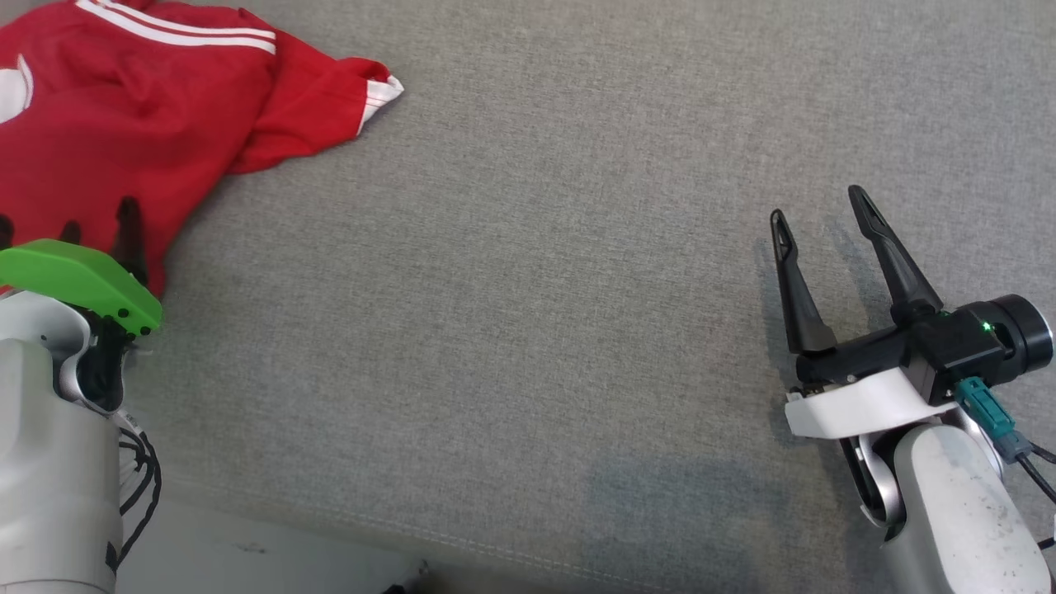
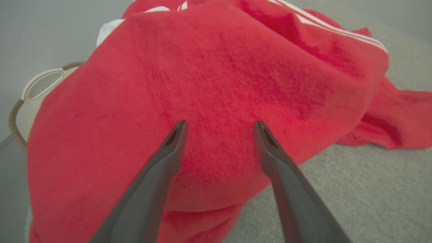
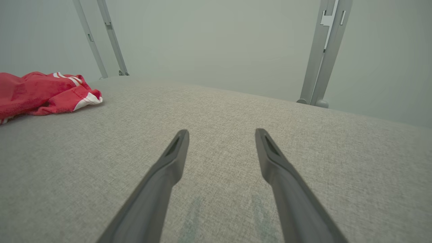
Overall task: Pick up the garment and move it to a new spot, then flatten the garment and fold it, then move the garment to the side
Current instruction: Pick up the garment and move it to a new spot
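The garment, a red shirt with white stripes, lies crumpled at the far left of the grey fabric surface. My left gripper stands open at the shirt's near edge, under a green cover. In the left wrist view its fingers point straight at the bulging red cloth, with nothing between them. My right gripper is open over bare fabric at the right, far from the shirt. Seen from the right wrist, its fingers are spread above the surface and the shirt lies far left.
A white basket with a brown rim sits behind the shirt. Grey metal posts rise beyond the surface's far edge. The surface's near edge runs along the bottom, with pale floor below it.
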